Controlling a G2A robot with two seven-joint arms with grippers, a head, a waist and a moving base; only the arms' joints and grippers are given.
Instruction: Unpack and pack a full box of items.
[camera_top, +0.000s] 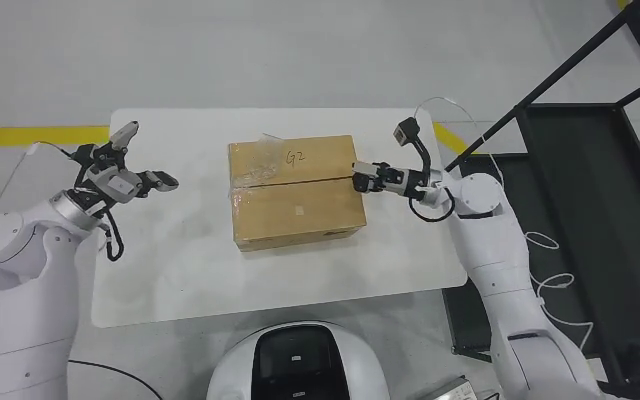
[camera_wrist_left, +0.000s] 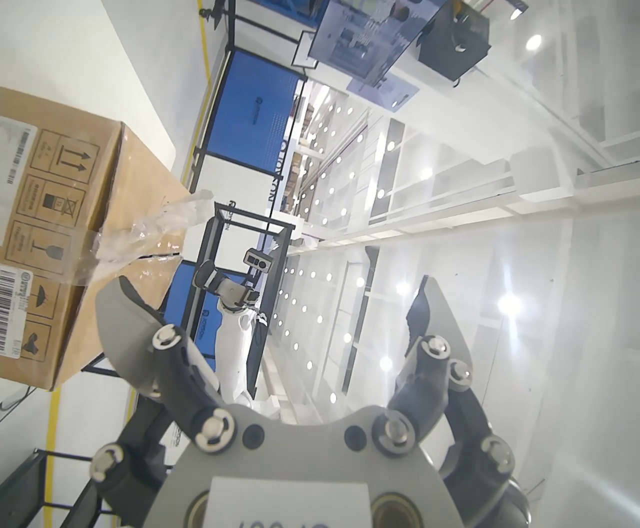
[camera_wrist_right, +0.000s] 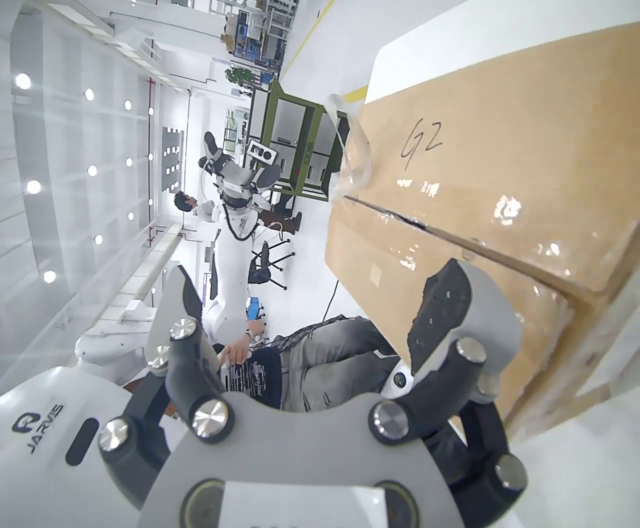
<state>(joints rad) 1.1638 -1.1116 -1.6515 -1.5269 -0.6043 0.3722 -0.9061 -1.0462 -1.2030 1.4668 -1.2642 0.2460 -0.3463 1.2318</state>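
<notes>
A closed cardboard box (camera_top: 295, 193) marked "G2" sits in the middle of the white table (camera_top: 180, 270). Clear tape runs along its top seam (camera_wrist_right: 450, 235), and a loose strip of tape (camera_wrist_left: 165, 220) sticks up at the box's left end. My right gripper (camera_top: 362, 180) is at the box's right end beside the seam. It is open (camera_wrist_right: 315, 290), with one finger (camera_wrist_right: 445, 305) over the box top and nothing held. My left gripper (camera_top: 148, 158) hovers open (camera_wrist_left: 275, 300) over the table's left part, well apart from the box.
A black metal rack (camera_top: 560, 200) stands just right of the table, close to my right arm. A yellow line (camera_top: 50, 135) runs on the floor to the left. Bare tabletop lies in front of the box and to its left.
</notes>
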